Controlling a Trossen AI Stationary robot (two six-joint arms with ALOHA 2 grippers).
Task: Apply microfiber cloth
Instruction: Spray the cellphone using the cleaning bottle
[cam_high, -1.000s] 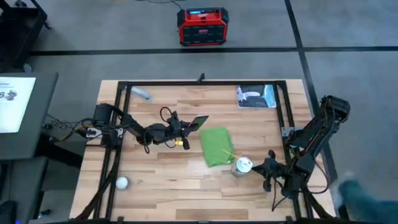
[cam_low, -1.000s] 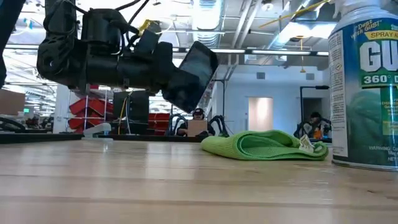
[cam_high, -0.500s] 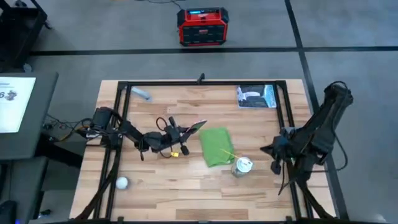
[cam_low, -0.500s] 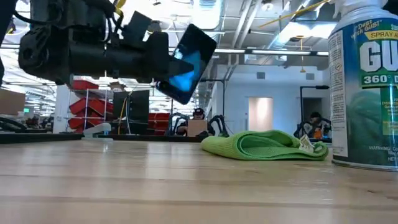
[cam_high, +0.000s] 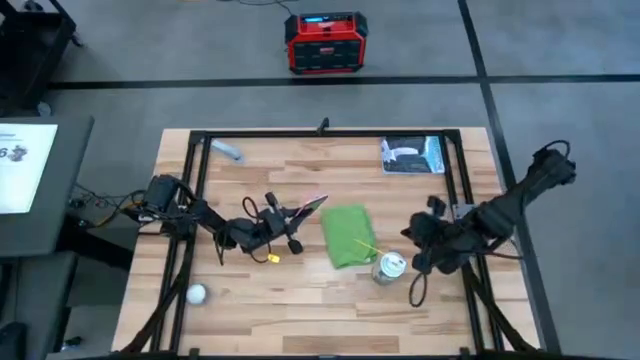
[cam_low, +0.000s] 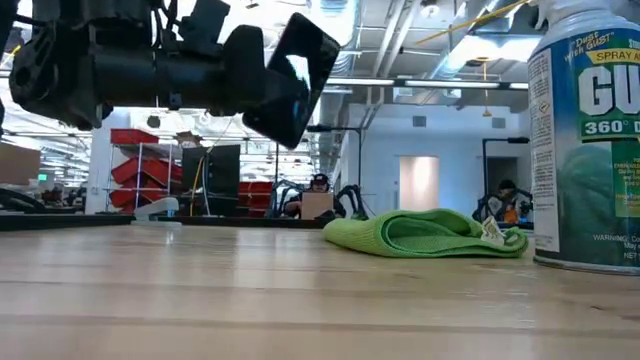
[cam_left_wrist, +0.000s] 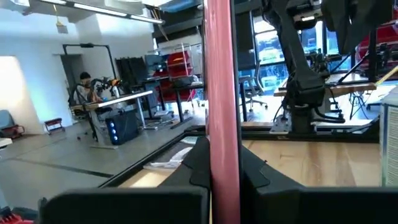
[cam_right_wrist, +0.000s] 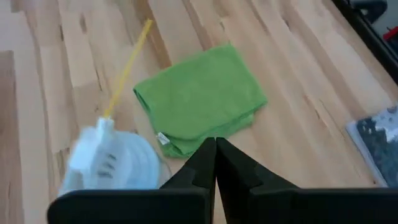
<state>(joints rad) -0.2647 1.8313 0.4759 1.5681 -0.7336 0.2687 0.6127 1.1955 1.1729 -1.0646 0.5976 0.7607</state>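
While folded, microfiber cloth (cam_high: 349, 236) lies lengthwise front-to-back.

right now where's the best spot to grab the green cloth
Take the microfiber cloth at its folded, tagged edge nearest the spray can, coming from above. It lies flat and folded, so that stacked edge gives the right end effector layers to pinch.

Wooden table (cam_high: 300, 285), green cloth (cam_high: 348, 235), spray can (cam_high: 389, 266), blue-and-white packet (cam_high: 411, 156), white ball (cam_high: 196, 294)
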